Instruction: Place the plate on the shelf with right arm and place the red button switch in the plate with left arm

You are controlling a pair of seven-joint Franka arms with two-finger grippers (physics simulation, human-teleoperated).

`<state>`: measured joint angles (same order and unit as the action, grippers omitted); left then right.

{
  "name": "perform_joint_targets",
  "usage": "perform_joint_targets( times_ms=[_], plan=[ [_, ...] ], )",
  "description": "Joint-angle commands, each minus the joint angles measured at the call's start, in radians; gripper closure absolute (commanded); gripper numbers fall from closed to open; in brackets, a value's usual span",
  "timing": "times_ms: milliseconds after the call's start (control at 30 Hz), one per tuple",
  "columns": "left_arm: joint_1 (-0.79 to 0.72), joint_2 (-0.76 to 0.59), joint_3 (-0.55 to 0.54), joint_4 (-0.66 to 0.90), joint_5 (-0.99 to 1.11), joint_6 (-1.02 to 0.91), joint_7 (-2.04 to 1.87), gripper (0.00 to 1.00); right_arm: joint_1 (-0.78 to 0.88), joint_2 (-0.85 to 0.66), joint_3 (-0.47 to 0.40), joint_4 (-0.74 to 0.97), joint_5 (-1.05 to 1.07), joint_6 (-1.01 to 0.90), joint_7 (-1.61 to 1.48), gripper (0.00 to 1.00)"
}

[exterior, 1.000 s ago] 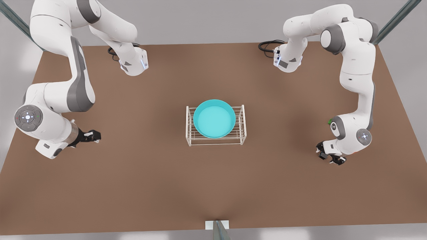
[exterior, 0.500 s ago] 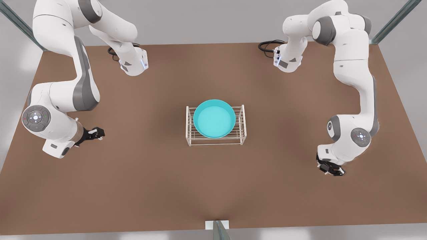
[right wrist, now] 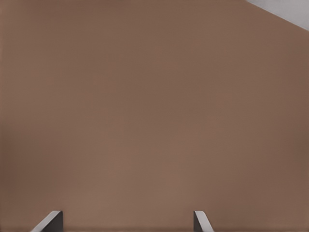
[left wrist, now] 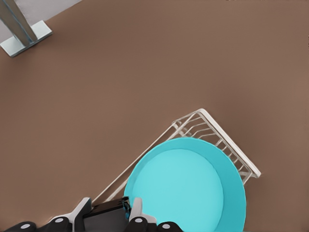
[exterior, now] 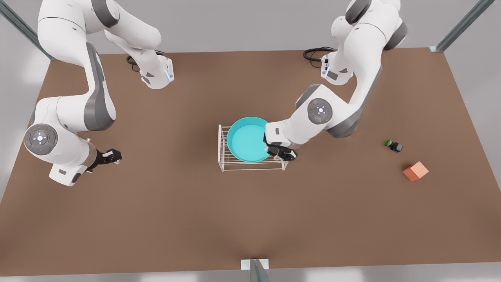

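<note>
On top of the shelf I see the plate sitting flat, spanning the wire bars. At the shelf's edge on the front view's right, my left gripper hangs over the plate's rim, fingers closed on a small black body that I take for the red button switch; its cap is hidden. Well away from the shelf toward the front view's left, the right gripper waits low over the bare table, fingers spread wide and holding nothing. Far from the shelf on the opposite side lie a green-capped switch and an orange cube.
</note>
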<state>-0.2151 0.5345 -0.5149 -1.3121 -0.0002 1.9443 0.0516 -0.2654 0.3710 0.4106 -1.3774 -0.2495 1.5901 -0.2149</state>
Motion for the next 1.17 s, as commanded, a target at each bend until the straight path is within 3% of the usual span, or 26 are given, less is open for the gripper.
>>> perform_joint_targets(
  times_ms=[0, 200, 233, 267, 400, 667, 700, 733, 767, 800, 867, 1133],
  plan=[
    [-0.023, -0.002, -0.004, -0.01, -0.017, -0.016, -0.924, 0.65, 0.0, -0.001, 0.001, 0.001, 0.001, -0.001, -0.024, 0.0],
    [-0.11, 0.045, -0.007, -0.059, 0.028, 0.001, -0.928, 0.62, 0.0, -0.001, 0.001, 0.0, 0.001, -0.001, -0.024, 0.0],
    [-0.112, 0.051, -0.005, -0.061, 0.031, 0.016, -0.923, 0.13, 0.0, -0.001, 0.001, 0.0, 0.002, -0.001, -0.024, 0.0],
    [-0.107, 0.05, -0.001, -0.058, 0.063, 0.018, -0.914, 0.0, 0.0, -0.001, 0.001, 0.0, 0.001, -0.001, -0.024, 0.0],
    [-0.038, 0.032, 0.004, -0.024, 0.204, -0.047, -0.773, 0.0, 0.0, -0.001, 0.001, 0.0, 0.002, -0.001, -0.024, 0.0],
    [0.292, 0.016, 0.039, 0.132, 0.307, -0.335, -0.405, 0.0, 0.0, 0.0, 0.001, 0.0, 0.001, 0.001, -0.023, 0.0],
    [0.284, -0.001, 0.169, 0.152, 0.212, -0.424, -0.196, 0.0, 0.0, 0.0, 0.001, 0.0, 0.001, 0.001, -0.023, 0.0],
    [0.143, -0.071, 0.47, 0.13, -0.062, -0.446, -0.106, 0.0, 0.0, 0.0, 0.001, 0.0, 0.002, 0.001, -0.023, 0.0],
    [0.074, -0.177, 0.596, -0.042, -0.115, -0.401, 0.013, 0.0, 0.0, 0.0, 0.001, 0.0, 0.002, -0.001, -0.023, 0.0],
    [0.074, -0.363, 0.596, -0.361, -0.116, -0.161, 0.013, 0.0, 0.0, 0.0, 0.001, 0.0, 0.002, 0.001, -0.023, 0.0],
    [0.076, -0.35, 0.595, -0.294, -0.113, -0.202, -0.012, 0.0, 0.0, 0.0, 0.001, 0.0, 0.002, -0.001, -0.023, 0.0],
    [0.072, -0.334, 0.579, -0.292, -0.11, -0.197, -0.029, 0.0, 0.0, 0.0, 0.001, -0.002, 0.002, -0.001, -0.023, 0.0]
  ],
)
